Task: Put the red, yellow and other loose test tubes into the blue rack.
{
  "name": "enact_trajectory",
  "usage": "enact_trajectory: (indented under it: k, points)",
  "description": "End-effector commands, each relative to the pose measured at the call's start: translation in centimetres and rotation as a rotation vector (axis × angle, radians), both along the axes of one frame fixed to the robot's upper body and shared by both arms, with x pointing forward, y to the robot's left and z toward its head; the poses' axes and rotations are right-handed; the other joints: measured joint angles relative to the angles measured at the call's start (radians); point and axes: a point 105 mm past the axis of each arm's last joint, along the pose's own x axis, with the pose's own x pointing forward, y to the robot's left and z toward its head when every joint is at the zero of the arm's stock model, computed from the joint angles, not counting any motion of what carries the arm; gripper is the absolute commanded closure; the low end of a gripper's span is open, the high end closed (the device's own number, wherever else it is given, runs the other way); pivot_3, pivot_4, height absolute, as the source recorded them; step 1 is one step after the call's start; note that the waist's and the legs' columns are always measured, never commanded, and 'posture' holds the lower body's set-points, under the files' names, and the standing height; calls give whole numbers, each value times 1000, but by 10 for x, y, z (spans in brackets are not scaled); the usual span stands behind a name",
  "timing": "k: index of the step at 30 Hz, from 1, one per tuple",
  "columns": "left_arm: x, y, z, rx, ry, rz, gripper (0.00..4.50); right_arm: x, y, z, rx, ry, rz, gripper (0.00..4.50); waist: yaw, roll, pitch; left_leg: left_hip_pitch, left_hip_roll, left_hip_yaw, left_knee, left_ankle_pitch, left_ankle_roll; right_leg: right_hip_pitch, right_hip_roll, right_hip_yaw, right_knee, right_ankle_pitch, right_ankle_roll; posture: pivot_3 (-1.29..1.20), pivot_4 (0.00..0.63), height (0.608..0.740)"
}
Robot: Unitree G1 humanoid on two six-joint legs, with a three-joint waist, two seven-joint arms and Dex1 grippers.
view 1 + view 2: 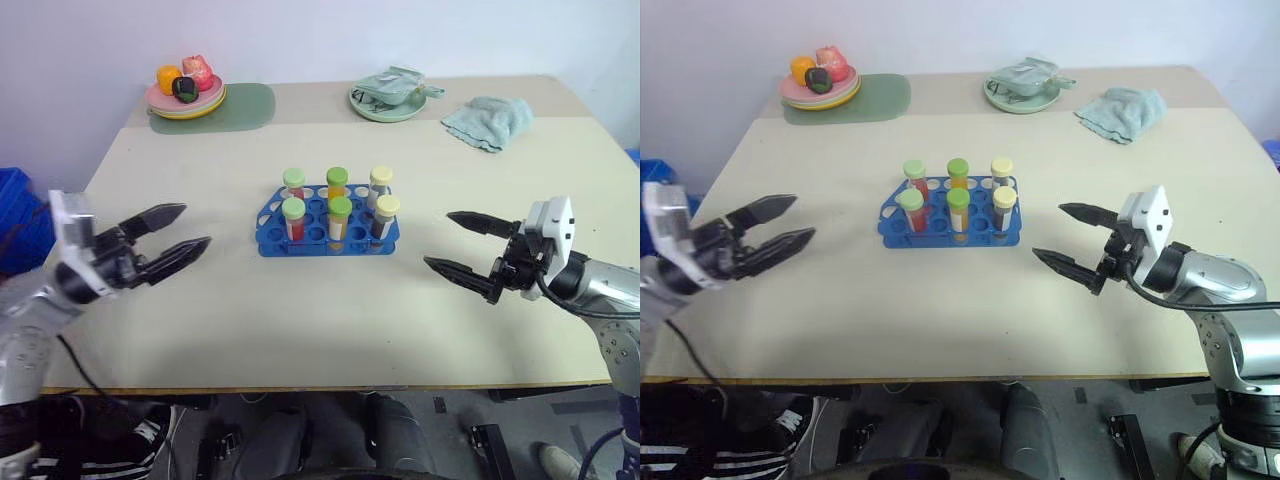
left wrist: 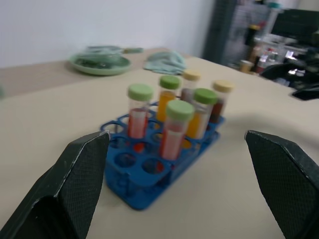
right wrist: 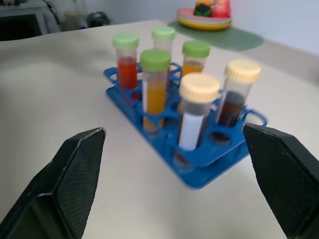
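Left eye view gives us both arms held low over the desk (image 1: 300, 320), one on each side of the blue rack (image 1: 327, 236), each reaching inward toward it and roughly level. We see the left claw (image 1: 172, 233) with its two black fingers spread and nothing between them, well apart from the rack. We see the right claw (image 1: 466, 245) likewise spread wide and empty, also clear of the rack. The rack sits near the middle of the desk, and six test tubes (image 1: 340, 218) stand upright in it in two rows, four with green caps and two with pale yellow caps. At the far edge we find a plate of fruit (image 1: 186, 98) on a green mat (image 1: 245, 105), a green dish (image 1: 388, 104) and a crumpled teal cloth (image 1: 490, 119). Nothing lies between either claw and the rack.
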Motion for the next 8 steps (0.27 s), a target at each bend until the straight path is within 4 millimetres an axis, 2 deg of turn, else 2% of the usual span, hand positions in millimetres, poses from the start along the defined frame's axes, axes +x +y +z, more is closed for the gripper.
enact_trajectory:
  k: [1, 8]
  points:
    - [-9, 15, 4, 59, -2, -42, 68, -8, -4, 15, -14, -48, 16, 0, -1, 0, 0, 0, 0, 0, 0, 0, 0, 0, 0, 0, 0, 0, 0, 0, 150, 740]
    - [-3, 29, 1, 113, -33, -45, 68, -10, -9, 14, -26, -25, 7, 0, 2, 0, 0, 0, 0, 0, 0, 0, 0, 0, 0, 0, -1, 0, 0, 0, 150, 740]
